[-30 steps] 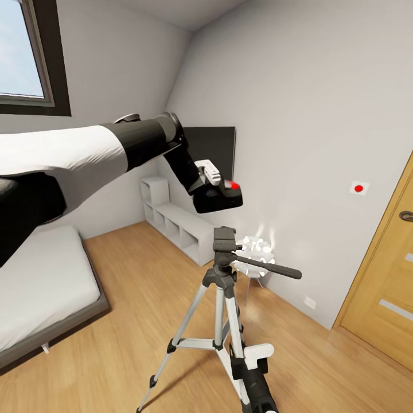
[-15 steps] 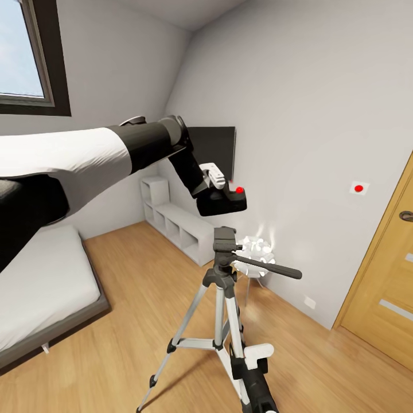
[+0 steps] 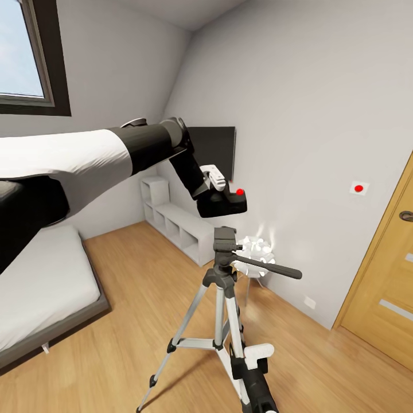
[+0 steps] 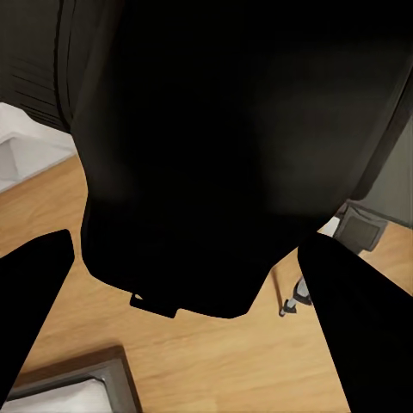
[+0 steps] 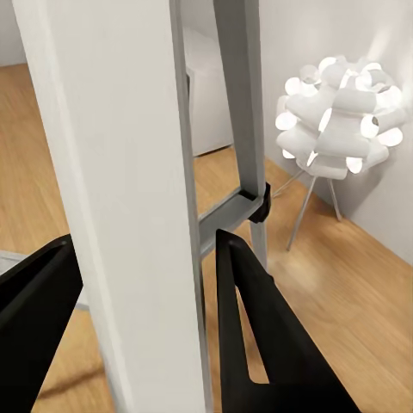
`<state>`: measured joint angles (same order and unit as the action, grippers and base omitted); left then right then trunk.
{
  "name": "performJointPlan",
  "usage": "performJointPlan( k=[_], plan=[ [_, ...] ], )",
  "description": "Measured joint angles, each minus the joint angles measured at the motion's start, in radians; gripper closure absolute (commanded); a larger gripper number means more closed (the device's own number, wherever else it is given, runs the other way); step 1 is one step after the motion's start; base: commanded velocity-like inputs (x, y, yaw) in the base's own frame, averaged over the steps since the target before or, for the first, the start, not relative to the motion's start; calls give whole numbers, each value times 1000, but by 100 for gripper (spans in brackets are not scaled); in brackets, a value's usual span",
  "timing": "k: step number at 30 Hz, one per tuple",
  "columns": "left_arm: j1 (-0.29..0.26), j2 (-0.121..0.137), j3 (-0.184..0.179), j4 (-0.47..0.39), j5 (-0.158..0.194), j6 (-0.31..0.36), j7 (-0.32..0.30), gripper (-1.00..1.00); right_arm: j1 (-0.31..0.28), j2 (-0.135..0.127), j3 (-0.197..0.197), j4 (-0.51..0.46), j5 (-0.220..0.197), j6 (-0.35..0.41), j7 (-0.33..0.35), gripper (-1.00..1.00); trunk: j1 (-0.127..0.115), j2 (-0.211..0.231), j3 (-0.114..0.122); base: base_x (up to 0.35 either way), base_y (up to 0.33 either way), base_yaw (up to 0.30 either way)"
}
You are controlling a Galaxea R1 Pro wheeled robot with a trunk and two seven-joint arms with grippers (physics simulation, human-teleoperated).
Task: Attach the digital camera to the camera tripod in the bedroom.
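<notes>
Digital camera [image 3: 225,203]: clamped in left gripper [image 3: 215,189], poised just above camera tripod [image 3: 225,244] head. Right gripper [image 5: 138,327]: spread around a tripod leg. Risks: misaligned descent, nudged leg, toppled tripod.

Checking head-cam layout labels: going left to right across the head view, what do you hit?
Window → bed → white cube shelf → digital camera → white ball lamp → red wall button → wooden door.
</notes>
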<state>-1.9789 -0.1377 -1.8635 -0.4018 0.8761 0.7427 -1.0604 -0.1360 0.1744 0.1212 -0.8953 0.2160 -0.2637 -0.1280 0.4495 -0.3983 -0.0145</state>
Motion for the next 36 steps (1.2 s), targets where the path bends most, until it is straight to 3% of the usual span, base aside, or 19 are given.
performJointPlan(
  k=[15,18,19,21,36],
  plan=[
    [8,1,-4,-31,2,1,1,100,0,0,0,0,2,0,0,100,0,0,0,0,0,0],
    [43,1,-3,-32,-1,-3,4,100,0,0,0,0,2,0,0,100,0,0,0,0,0,0],
    [80,3,3,-18,-8,-16,51,100,0,0,1,1,6,0,1,100,0,-1,0,0,0,0],
    [131,3,-3,28,-13,-15,50,100,1,0,3,-2,21,1,3,100,0,0,0,0,0,0],
    [131,1,-4,30,-16,-17,52,100,0,0,3,-1,16,1,2,100,0,0,0,0,0,0]
  ],
)
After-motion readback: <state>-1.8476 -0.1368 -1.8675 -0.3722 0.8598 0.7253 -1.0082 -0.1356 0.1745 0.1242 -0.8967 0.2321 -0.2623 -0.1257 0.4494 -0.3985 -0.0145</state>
